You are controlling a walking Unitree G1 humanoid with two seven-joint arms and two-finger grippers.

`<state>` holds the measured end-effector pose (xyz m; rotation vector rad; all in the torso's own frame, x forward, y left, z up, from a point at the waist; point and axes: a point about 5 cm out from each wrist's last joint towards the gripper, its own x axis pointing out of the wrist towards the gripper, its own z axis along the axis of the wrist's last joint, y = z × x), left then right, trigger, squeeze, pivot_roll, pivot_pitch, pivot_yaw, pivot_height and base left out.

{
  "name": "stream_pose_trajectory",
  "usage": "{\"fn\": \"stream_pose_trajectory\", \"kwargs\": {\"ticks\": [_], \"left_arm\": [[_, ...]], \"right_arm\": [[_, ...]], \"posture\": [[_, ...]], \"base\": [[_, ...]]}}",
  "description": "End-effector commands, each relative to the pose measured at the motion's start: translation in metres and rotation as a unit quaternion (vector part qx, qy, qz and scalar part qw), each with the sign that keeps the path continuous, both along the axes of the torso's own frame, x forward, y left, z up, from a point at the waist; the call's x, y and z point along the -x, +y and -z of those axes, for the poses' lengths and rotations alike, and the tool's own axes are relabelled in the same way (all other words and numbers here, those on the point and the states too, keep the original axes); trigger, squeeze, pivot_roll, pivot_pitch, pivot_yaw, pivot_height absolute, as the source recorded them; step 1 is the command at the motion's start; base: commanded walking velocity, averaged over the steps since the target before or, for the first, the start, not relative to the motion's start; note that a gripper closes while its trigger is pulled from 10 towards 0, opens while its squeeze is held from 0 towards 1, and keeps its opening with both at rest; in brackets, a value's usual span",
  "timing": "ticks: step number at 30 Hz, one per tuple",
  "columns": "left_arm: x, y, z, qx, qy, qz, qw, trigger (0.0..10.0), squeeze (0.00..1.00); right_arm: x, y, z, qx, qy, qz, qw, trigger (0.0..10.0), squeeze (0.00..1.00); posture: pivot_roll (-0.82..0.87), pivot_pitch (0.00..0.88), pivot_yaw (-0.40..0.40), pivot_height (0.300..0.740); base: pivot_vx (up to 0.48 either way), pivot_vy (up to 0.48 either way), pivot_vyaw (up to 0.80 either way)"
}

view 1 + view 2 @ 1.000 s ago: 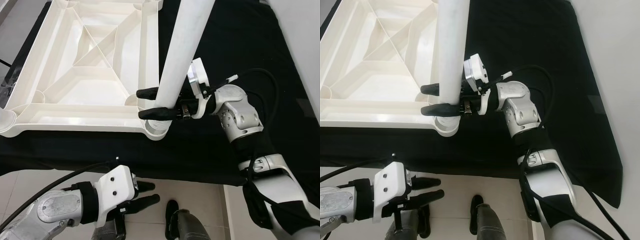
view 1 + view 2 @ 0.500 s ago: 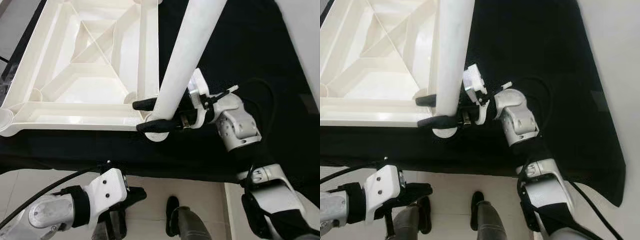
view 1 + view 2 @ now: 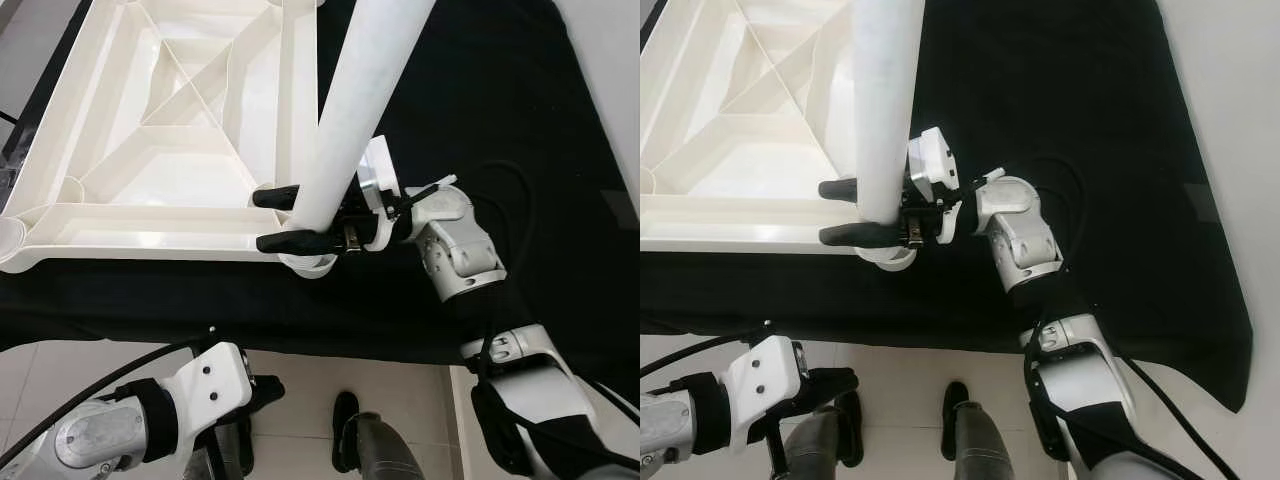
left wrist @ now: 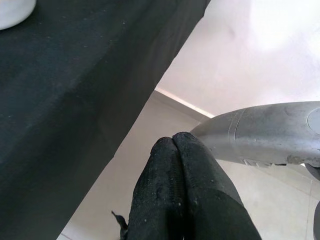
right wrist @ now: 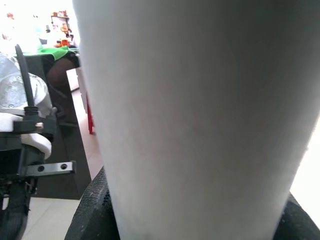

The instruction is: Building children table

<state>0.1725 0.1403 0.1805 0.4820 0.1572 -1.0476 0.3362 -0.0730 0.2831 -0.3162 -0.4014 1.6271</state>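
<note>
A white plastic table top (image 3: 160, 150) lies upside down on a black cloth, its ribbed underside facing up. A white tubular table leg (image 3: 350, 110) stands upright at the near right corner socket (image 3: 310, 263). My right gripper (image 3: 283, 218) is shut on the leg just above the socket, one black finger on each side. The right wrist view shows the leg (image 5: 195, 115) close up between the fingers. My left gripper (image 4: 180, 170) hangs low beside the cloth edge with its fingers pressed together, holding nothing.
The black cloth (image 3: 470, 90) covers the work surface and drapes over its near edge. Pale tiled floor (image 3: 300, 420) lies below, with my own feet (image 3: 365, 445) in view. A light wall borders the far right.
My right gripper has shifted the leg slightly left, with its base over the corner socket. The left arm has dropped a little lower.
</note>
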Motion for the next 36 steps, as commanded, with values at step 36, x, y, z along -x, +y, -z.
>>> {"fn": "stream_pose_trajectory", "kwargs": {"ticks": [36], "left_arm": [[0.031,-0.005,0.003,-0.007,0.028,0.005,1.0,10.0,0.0]], "right_arm": [[-0.005,0.018,0.007,0.218,-0.051,-0.095,0.97,10.0,0.0]], "posture": [[0.23,0.559,-0.049,0.74]], "base": [[0.0,0.0,0.0]]}}
